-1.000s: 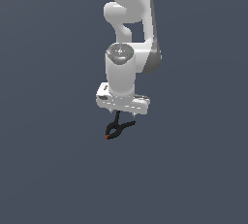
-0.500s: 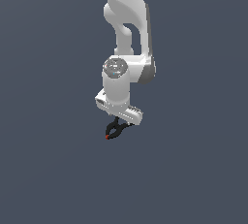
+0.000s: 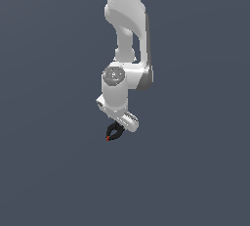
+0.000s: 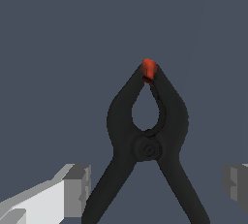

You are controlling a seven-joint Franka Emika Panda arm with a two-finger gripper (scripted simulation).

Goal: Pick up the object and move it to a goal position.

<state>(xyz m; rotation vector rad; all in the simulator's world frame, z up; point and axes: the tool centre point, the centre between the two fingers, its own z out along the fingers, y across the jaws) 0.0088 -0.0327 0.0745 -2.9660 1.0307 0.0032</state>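
Wrist view, left to right: gripper (image 4: pixel 155 186) finger (image 4: pixel 77 189), clamp (image 4: pixel 147 143) handles between, second finger at right edge, both clear of handles: released. Exterior view: clamp (image 3: pixel 113 133) frame centre, under gripper (image 3: pixel 119 124). Risk: closing off-centre twists clamp, grip slips.

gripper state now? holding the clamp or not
Gripper: open, fingers spread on either side of the black spring clamp, not touching it; not holding.
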